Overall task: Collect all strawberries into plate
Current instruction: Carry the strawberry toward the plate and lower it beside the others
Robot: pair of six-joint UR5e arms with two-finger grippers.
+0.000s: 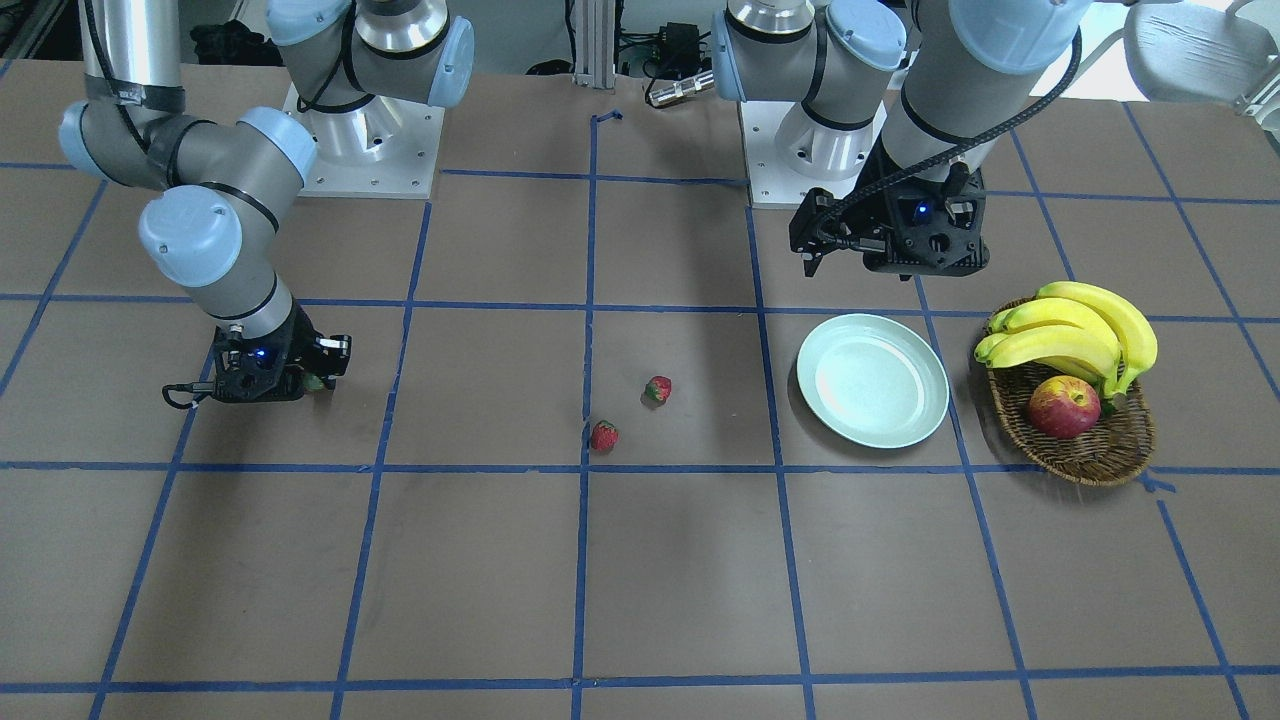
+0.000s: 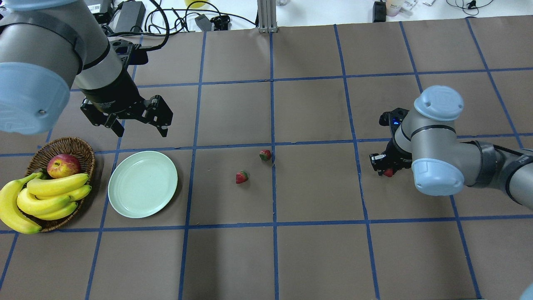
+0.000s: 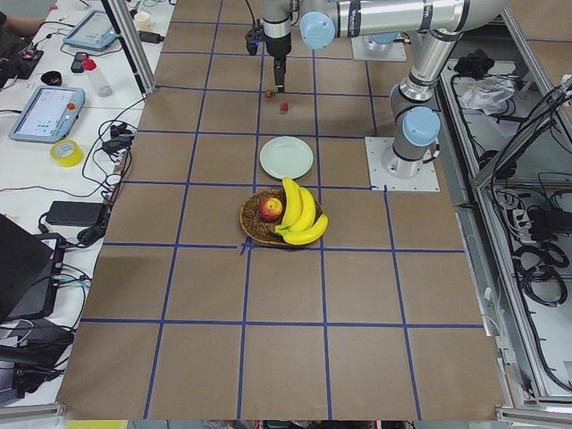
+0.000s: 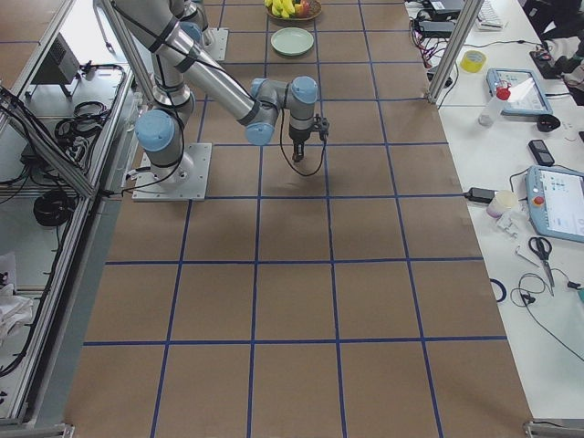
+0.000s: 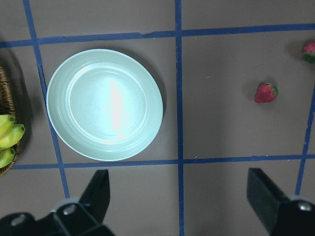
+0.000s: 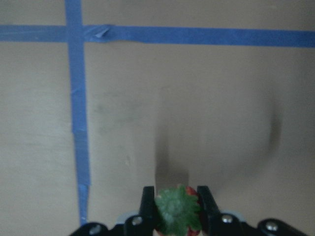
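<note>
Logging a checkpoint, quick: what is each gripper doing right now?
Left gripper: open, holding nothing, above the table beside the plate.
Right gripper: shut on a strawberry.

Silver-grey arms point(image 1: 243, 292) with pale blue joint caps point(image 1: 190, 235) and black cables point(image 1: 1040, 104).

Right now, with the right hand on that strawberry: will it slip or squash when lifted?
Probably light: the held strawberry is small, just filling the narrow gap of the right hand. Its rounded shape may pivot or slip, since the fingers pinch only two sides. Softness unclear; no squashing shows.
</note>
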